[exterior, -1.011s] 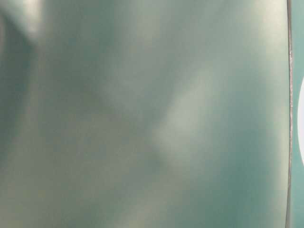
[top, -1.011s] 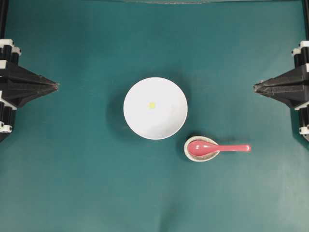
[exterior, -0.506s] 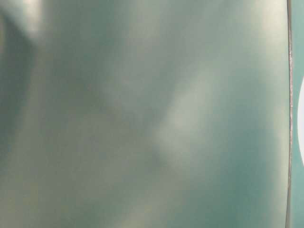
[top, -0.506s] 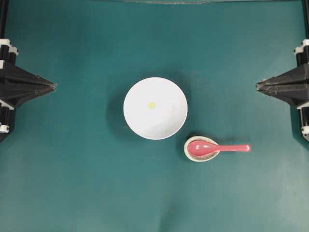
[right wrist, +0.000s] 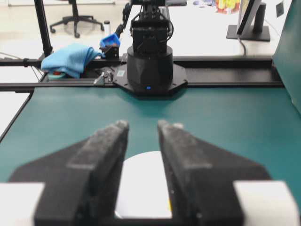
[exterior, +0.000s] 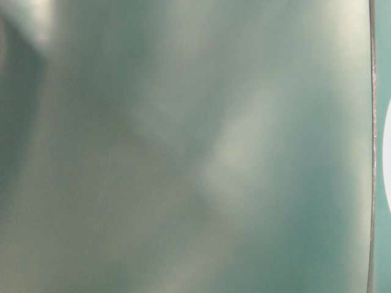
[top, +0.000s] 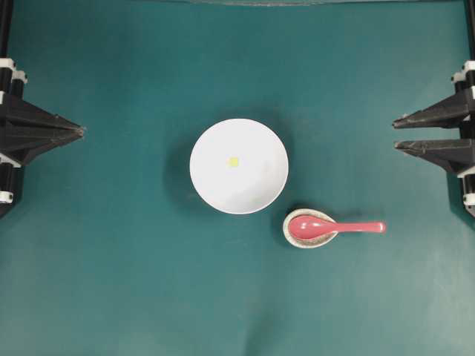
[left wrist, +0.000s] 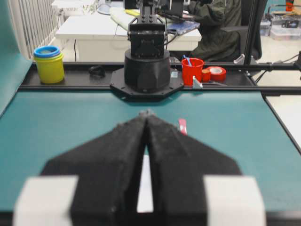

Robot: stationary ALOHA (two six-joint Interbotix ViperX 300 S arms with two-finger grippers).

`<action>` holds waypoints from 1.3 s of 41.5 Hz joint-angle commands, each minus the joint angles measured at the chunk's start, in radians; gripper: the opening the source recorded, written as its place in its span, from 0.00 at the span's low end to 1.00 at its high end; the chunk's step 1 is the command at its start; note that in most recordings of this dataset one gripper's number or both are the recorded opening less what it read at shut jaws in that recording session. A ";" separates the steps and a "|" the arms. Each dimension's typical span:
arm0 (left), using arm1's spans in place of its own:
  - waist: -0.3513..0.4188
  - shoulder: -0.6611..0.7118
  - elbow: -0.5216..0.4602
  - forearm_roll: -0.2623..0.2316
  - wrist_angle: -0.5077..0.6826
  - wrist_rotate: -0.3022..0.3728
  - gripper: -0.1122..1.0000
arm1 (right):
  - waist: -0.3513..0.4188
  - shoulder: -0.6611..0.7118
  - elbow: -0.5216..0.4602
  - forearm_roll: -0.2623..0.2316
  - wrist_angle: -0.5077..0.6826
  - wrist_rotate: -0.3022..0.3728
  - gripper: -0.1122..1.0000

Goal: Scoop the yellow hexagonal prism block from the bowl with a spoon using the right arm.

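Right hand agape; spoon handle rightward.

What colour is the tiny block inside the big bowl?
Bright yellow. The block shows best in the overhead view, inside the white bowl.

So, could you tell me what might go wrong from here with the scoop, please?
1. The spoon lies with its scoop in a small speckled dish and its handle low over the mat; the open right pincer could slip off it or drag the dish.
2. The dish sits very close to the bowl, so a nudge may shift the bowl.
3. The yellow block is tiny and could slide away from the scoop.
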 commanded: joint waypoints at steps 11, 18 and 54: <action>-0.002 0.017 -0.021 0.005 -0.015 0.003 0.10 | -0.002 0.052 -0.009 0.017 -0.002 0.003 0.45; 0.000 0.017 -0.021 0.005 -0.012 0.003 0.10 | -0.002 0.132 0.008 0.052 -0.034 0.003 0.45; -0.002 0.017 -0.020 0.006 0.003 0.005 0.10 | 0.241 0.727 0.207 0.253 -0.739 0.135 0.45</action>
